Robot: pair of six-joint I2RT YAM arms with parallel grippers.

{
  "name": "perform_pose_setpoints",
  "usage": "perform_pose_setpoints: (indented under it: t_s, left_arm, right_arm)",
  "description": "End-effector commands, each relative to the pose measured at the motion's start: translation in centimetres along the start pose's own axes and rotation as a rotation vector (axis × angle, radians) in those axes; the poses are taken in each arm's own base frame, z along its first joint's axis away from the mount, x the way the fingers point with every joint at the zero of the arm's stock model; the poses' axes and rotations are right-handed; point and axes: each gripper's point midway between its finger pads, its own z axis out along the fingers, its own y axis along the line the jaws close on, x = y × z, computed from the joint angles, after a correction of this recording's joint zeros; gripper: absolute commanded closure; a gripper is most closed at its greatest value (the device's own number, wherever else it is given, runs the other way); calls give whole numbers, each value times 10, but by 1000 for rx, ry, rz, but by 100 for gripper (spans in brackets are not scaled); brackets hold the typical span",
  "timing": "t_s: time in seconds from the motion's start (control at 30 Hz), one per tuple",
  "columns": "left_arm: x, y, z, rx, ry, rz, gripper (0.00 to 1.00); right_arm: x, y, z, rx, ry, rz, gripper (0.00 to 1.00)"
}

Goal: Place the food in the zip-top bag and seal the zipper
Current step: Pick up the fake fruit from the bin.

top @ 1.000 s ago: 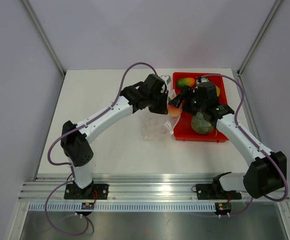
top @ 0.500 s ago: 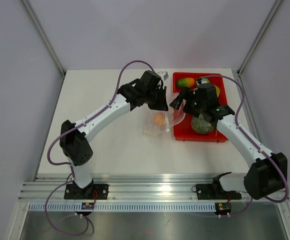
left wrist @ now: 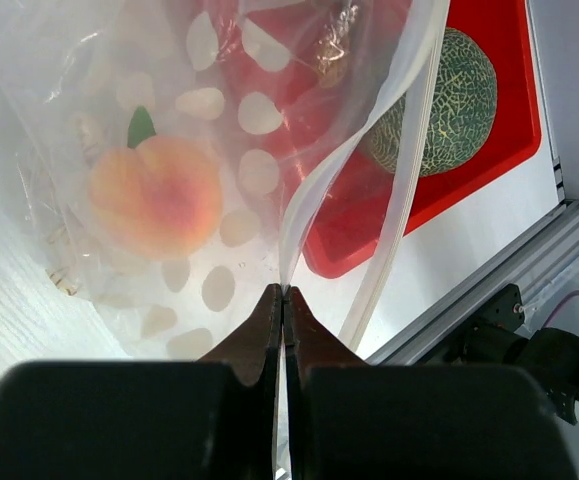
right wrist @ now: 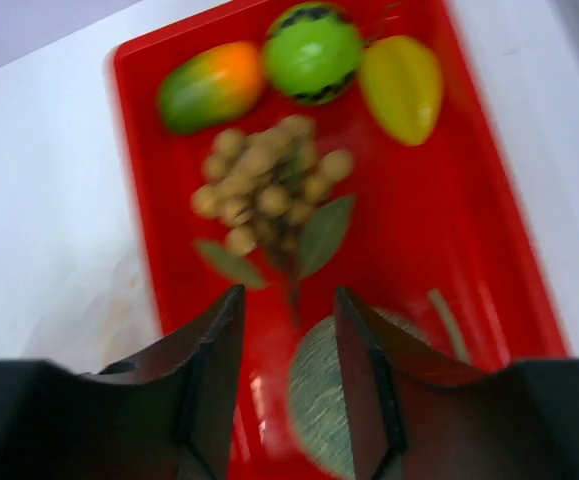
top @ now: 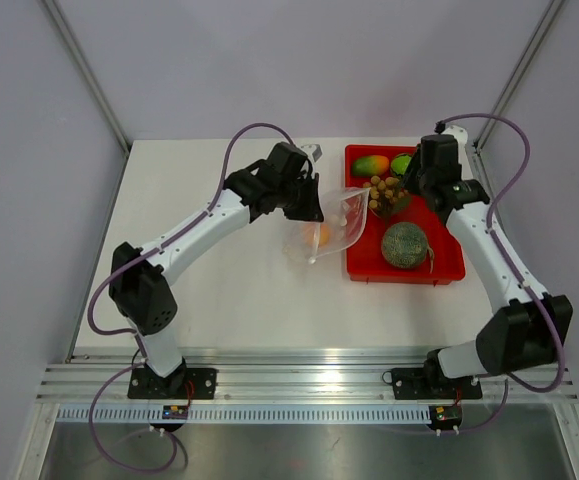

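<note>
My left gripper (left wrist: 284, 292) is shut on the edge of the clear zip-top bag (top: 337, 222), holding its mouth up beside the red tray (top: 449, 268). The whitish zipper (left wrist: 409, 150) curves away from the fingertips. An orange-peach fruit (left wrist: 154, 195) lies inside the bag (left wrist: 239, 110). My right gripper (right wrist: 289, 300) hangs open and empty over the tray, just above the brown longan cluster (right wrist: 264, 185) and the netted melon (right wrist: 324, 390). The red-green mango (right wrist: 212, 85), small striped watermelon and yellow piece (right wrist: 401, 85) lie at the tray's far end.
The tray (right wrist: 449, 230) sits at the table's right side, close to the right wall post. The bag's lower part rests on the white table (top: 219, 270). An aluminium rail (top: 299, 360) runs along the near edge.
The orange-peach fruit left the right gripper and dropped into the bag. The right arm then drew back right and away over the tray, its jaws narrowing. The left gripper shifted slightly left with the bag.
</note>
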Motion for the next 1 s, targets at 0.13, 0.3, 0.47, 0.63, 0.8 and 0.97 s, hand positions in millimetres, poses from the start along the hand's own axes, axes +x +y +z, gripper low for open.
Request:
perform_pose_setpoints:
  t_s: [0.13, 0.3, 0.47, 0.63, 0.8, 0.97]
  left_arm:
    - [-11, -9, -18, 49, -69, 32, 100]
    - [-12, -6, -23, 34, -67, 69, 100]
    - [-21, 1, -36, -27, -98, 101, 100]
    - [-20, 3, -35, -32, -90, 109, 100]
    - [-15, 6, -30, -35, -71, 109, 100]
    - [-14, 6, -24, -32, -59, 105, 100]
  right_arm:
    - [-3, -81, 100, 238, 142, -34, 24]
    - [15, -80, 150, 239, 241, -51, 20]
    - [19, -84, 169, 253, 243, -74, 19]
    - [21, -88, 193, 263, 256, -155, 15]
    - [18, -101, 209, 323, 236, -231, 17]
    - [19, -96, 224, 291, 249, -262, 18]
